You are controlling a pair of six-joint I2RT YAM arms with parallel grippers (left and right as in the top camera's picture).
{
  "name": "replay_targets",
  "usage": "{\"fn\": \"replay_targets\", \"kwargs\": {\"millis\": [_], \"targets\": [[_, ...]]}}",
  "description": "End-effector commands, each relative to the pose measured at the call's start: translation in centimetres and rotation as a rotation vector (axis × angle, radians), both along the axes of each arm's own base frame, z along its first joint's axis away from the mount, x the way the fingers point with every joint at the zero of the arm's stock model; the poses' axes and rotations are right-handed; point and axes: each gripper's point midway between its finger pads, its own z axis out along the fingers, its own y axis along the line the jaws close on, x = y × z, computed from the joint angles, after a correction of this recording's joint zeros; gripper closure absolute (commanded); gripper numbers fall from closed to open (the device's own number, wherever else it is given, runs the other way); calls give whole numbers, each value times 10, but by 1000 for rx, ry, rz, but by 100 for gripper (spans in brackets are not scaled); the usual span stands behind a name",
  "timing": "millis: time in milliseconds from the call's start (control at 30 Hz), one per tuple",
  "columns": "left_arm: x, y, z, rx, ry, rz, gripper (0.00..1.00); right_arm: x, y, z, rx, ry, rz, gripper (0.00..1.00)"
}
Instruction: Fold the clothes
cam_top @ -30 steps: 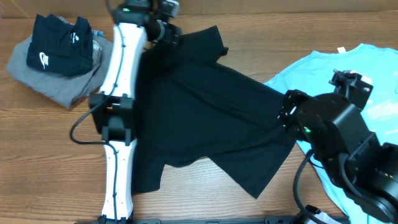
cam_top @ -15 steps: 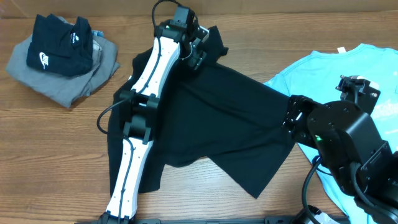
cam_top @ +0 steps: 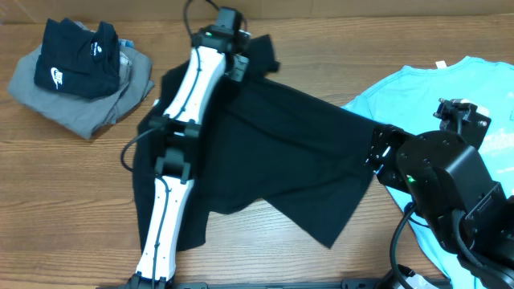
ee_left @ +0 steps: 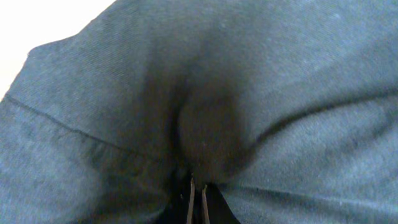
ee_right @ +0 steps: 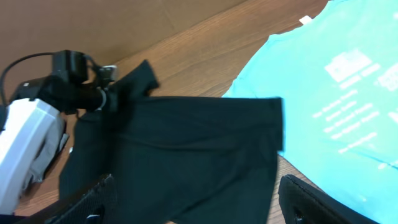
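Observation:
The clothes, a large plain black T-shirt [cam_top: 281, 152], lie spread and creased across the middle of the table. My left gripper [cam_top: 233, 58] is at the shirt's far edge, beside the upper sleeve. The left wrist view is filled with dark cloth [ee_left: 280, 93], and the left gripper [ee_left: 197, 194] is shut on a bunched pinch of it. My right gripper [cam_top: 374, 149] hangs high above the table. In the right wrist view the right gripper [ee_right: 199, 208] stands open over the black shirt [ee_right: 186, 143], with nothing pinched between its fingers.
A light blue printed T-shirt [cam_top: 458, 88] lies at the right, partly under the right arm. At the back left a grey folded garment [cam_top: 88, 112] carries a smaller black garment with a white swoosh [cam_top: 76, 60]. A brown wall [ee_right: 124, 25] runs along the far edge.
My left gripper has shut on the shirt's fabric and shifted a little left and towards the far edge, dragging the upper sleeve with it. The right arm has barely moved.

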Motion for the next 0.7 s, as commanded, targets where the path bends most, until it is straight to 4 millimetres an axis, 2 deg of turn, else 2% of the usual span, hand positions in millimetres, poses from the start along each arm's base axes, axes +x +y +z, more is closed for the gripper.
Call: {"fn": "replay_targets", "kwargs": {"millis": [0,100,167,267,367,500,667], "targets": [[22,95,15,3,-49,263,96,-1,-2,4,4,-12,-1,14],[31,103,47,-161,-85,254,96,0,-1,4,8,-17,-1,14],[35,101,70,-271,-113,227,95,2,0,4,8,-17,-2,14],[36,90,104,-386,-147,175,80,4,2,2,1,-8,-6,14],[31,84,143,-420,-192,140,76,10,0,-2,-4,0,-52,13],[12,82,205,-404,-268,88,67,22,-9,-9,-27,28,-124,9],[-34,84,300,-367,-388,30,61,53,-27,-33,-81,157,-112,7]]}}
